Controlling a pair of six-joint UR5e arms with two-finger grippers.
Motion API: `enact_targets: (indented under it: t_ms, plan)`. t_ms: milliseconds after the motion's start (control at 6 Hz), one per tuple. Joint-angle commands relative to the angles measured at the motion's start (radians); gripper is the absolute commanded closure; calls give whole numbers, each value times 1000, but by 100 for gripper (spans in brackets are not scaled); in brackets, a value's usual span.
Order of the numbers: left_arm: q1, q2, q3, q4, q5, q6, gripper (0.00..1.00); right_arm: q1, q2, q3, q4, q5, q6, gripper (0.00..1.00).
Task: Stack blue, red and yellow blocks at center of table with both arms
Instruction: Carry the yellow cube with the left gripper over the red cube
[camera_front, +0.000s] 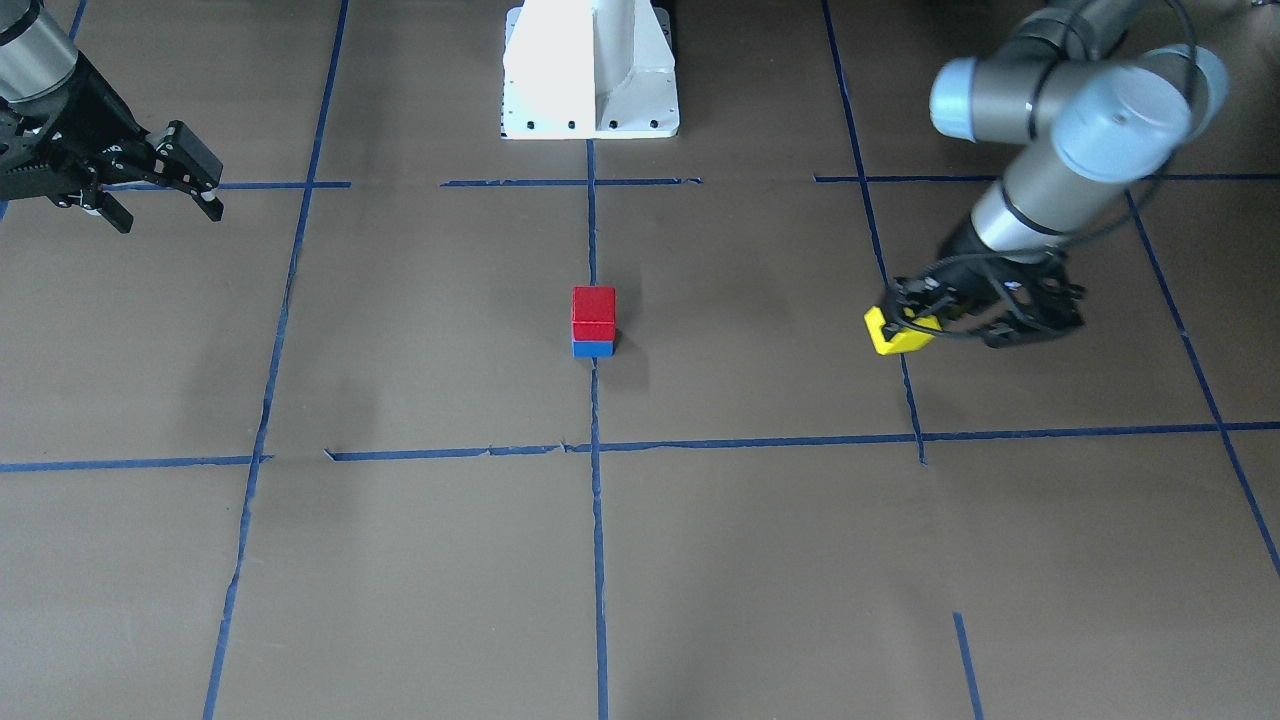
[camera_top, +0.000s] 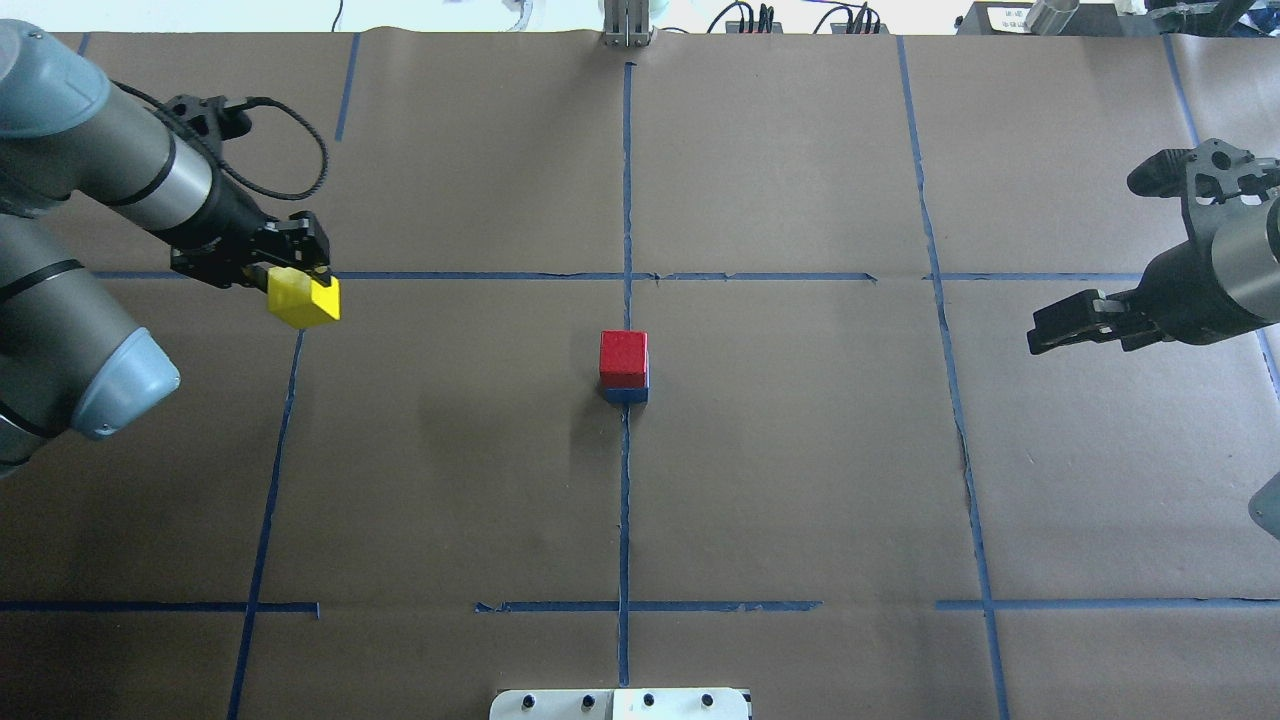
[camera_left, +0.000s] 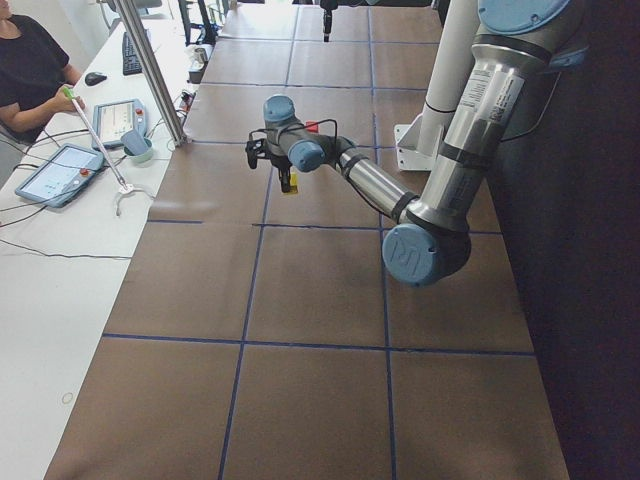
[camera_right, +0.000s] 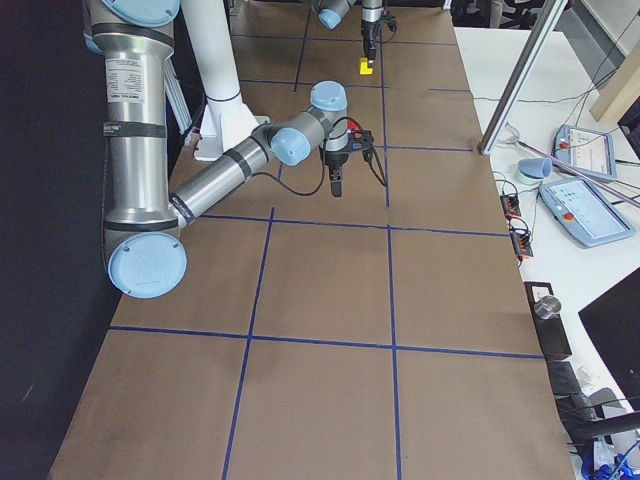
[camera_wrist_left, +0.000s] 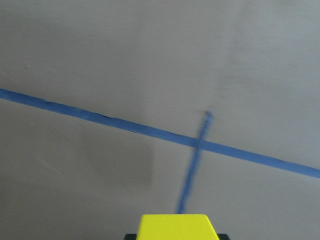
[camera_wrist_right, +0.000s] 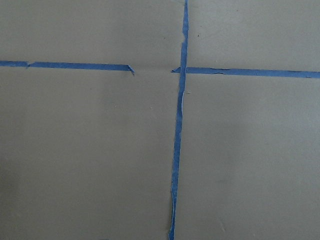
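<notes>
Left gripper (camera_top: 296, 279) is clenched on the yellow block (camera_top: 304, 301). The block sits at its fingertips, and in the left wrist view it shows only as a yellow face (camera_wrist_left: 174, 226) at the bottom edge. Judging by the exterior left view, the block hangs clear of the table (camera_top: 450, 480) rather than resting on it. Directly beneath the gripper and a little ahead of it, two blue tape lines (camera_wrist_left: 197, 144) cross.

The move to come turns on one bearing. The red block (camera_top: 624, 353) sits squarely on the blue block (camera_top: 625, 394) on the centre tape line. This stack is well apart from the left gripper, off toward the right arm's side and slightly back toward the robot's base. The carry is therefore mostly sideways and inward, ending above the red top face.

The blocks look close to cubes, so no long axis matters. The yellow one does seem turned out of square with the stack's faces, and it probably needs a wrist turn before it is set down.

Beyond the stack, on its far side from the left gripper, the right gripper (camera_top: 1062, 330) hovers with its fingers spread and nothing between them. It looks somewhat farther from the stack than the left gripper does.
</notes>
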Motion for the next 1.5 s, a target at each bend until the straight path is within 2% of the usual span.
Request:
enact_targets:
  t_ms: [0, 167, 333, 667, 833, 1333]
  plan:
    - [108, -216, -41, 188, 12, 1, 100, 1, -4, -4, -2, 0, 0, 0]
    - [198, -310, 1, 200, 113, 1, 100, 1, -4, -4, -2, 0, 0, 0]
    - [248, -407, 108, 237, 196, -1, 100, -1, -1, -10, -2, 0, -1, 0]
    - [264, -505, 259, 237, 233, 1, 100, -2, 1, -12, -2, 0, -1, 0]
    - [291, -515, 294, 234, 282, 1, 100, -4, 4, -16, -2, -1, -1, 0]
    - [293, -519, 302, 233, 289, 3, 100, -4, 8, -21, -2, 0, -1, 0]
